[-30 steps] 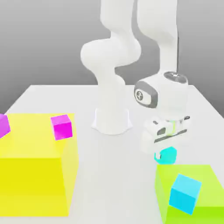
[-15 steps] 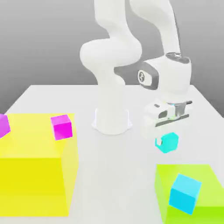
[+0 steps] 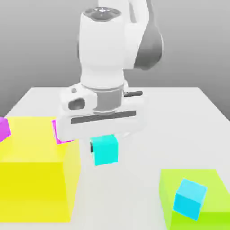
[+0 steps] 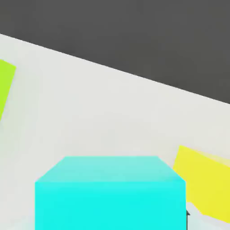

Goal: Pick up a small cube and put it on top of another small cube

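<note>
Exterior view: the claw grips the turquoise cube.

The arm is glossy white, built of smooth, rounded, tube-like segments, with a dark grey shell over one joint. Its wrist is a thick white cylinder capped by a dark ring, above a grey collar. The wide, pale hand housing carries a long dark slot and a dark rounded recess.
</note>
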Robot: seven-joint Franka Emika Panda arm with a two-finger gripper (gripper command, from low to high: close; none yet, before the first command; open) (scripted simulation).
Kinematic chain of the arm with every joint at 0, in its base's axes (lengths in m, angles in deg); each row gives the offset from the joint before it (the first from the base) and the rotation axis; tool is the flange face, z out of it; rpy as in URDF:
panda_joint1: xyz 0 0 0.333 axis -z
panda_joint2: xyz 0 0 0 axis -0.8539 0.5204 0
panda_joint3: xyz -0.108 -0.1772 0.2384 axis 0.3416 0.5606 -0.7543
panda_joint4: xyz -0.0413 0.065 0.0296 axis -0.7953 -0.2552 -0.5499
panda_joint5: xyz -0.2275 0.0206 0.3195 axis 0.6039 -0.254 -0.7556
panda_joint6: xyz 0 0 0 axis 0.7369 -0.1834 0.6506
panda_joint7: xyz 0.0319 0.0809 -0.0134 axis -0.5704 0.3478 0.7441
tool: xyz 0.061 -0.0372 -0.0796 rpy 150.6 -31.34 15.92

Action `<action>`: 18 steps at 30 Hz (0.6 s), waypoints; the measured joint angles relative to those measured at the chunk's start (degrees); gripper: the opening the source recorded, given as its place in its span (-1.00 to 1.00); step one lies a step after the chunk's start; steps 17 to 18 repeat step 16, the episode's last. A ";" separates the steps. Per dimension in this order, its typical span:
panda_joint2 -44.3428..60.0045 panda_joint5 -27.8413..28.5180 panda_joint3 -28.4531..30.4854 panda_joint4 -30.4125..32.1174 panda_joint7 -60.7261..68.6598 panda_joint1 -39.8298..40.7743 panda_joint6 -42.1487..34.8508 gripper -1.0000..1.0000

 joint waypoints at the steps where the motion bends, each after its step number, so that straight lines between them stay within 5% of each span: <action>1: -0.23 0.17 1.55 -1.71 2.00 1.33 -1.90 -1.00; 8: -3.13 1.88 12.20 -12.04 15.39 10.56 -14.06 -1.00; 12: -0.27 0.86 14.44 -8.74 18.18 11.67 -8.04 -1.00; 13: 0.41 0.62 14.65 -7.85 18.46 11.74 -6.53 1.00; 18: 0.41 0.62 14.65 -7.85 18.46 11.74 -6.53 1.00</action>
